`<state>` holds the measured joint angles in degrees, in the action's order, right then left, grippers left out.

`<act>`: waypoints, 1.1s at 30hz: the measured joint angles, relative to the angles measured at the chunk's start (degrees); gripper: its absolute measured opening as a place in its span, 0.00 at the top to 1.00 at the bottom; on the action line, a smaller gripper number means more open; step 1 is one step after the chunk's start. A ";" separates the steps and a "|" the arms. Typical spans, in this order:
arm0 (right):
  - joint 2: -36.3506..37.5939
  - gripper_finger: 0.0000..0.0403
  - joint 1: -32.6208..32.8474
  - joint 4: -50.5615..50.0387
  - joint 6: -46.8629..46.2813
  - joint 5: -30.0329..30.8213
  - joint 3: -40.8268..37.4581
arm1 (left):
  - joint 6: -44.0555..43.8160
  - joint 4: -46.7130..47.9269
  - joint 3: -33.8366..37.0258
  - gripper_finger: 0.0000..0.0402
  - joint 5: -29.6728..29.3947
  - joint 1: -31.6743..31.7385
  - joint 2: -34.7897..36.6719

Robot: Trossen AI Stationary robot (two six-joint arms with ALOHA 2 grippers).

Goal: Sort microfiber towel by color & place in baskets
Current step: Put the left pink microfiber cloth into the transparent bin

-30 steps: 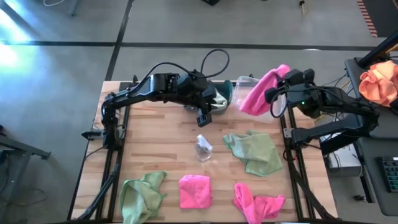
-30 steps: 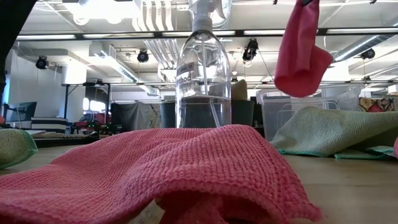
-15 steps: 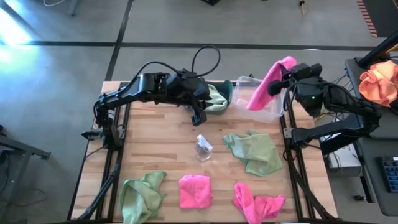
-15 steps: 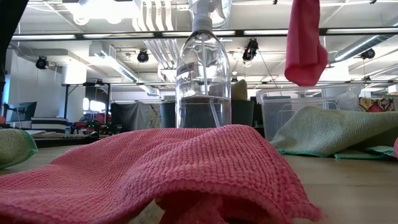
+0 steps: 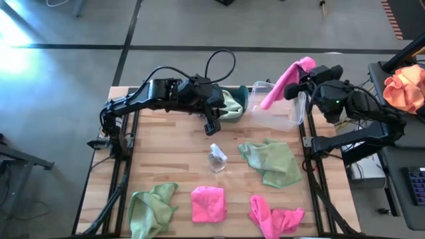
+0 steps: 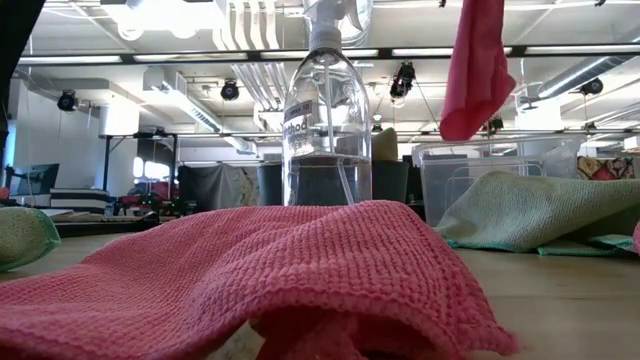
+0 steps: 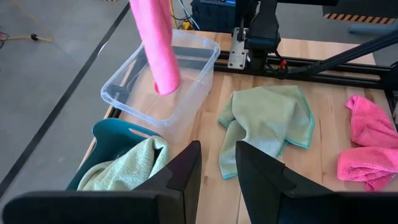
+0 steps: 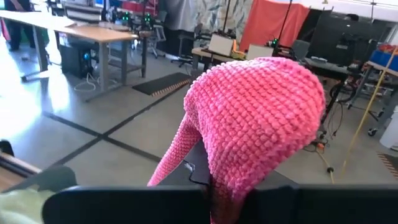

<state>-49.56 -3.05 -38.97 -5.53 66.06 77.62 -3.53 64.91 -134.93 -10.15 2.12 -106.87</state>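
Observation:
My right gripper [image 5: 305, 74] is shut on a pink microfiber towel [image 5: 282, 83], held above the clear basket [image 5: 279, 109] at the far right. Beside it, the teal basket [image 5: 240, 99] holds a green towel [image 7: 124, 171]. My left gripper [image 7: 217, 168] hovers open near the teal basket with nothing between its fingers. Lying flat on the table are two green towels [image 5: 272, 162] [image 5: 151, 206] and two pink ones [image 5: 208, 202] [image 5: 275, 216]. My right gripper holds the pink towel by its upper end [image 8: 255, 118], which is bunched over the fingers and hides them. The gripper comes in about level from the table's right side. The towel hangs slack below it, and its lower end [image 7: 163, 84] is over the clear basket.
A clear spray bottle [image 5: 216, 158] stands upright mid-table, between the baskets and the near towels. An orange cloth bundle [image 5: 405, 86] lies off the table to the right. Bare wood lies between the left arm and the near-left green towel.
My right gripper has risen and tipped upward with the pink towel. The towel now hangs narrower, and its lower end has swung toward the table's left over the clear basket. My left gripper has drawn back a little from the teal basket, uncovering the green towel inside.

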 joint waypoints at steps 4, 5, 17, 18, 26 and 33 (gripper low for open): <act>-0.09 0.98 0.00 -4.95 -3.61 -0.05 -0.02 | 0.00 0.90 0.00 0.79 0.00 -0.23 0.00; -0.11 0.98 0.00 -6.84 -4.79 -0.09 0.00 | 0.00 1.12 0.02 0.79 0.00 -0.30 0.00; -1.18 0.98 0.00 -24.66 -20.65 -0.48 -0.04 | -0.20 1.57 0.07 0.79 -0.01 -0.62 0.00; -1.20 0.98 0.00 -24.64 -20.82 -0.50 -0.04 | -0.21 1.57 0.07 0.79 -0.01 -0.62 0.00; -1.66 0.91 0.00 -24.64 -20.86 -0.48 -0.04 | -0.20 1.57 0.07 0.79 -0.02 -0.62 -0.02; -1.66 0.78 0.00 -24.66 -20.86 -0.48 -0.04 | -0.20 1.57 0.07 0.79 -0.02 -0.62 -0.02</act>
<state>-51.22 -3.05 -63.64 -26.39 65.58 77.58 -3.73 66.48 -134.87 -10.17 1.50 -106.89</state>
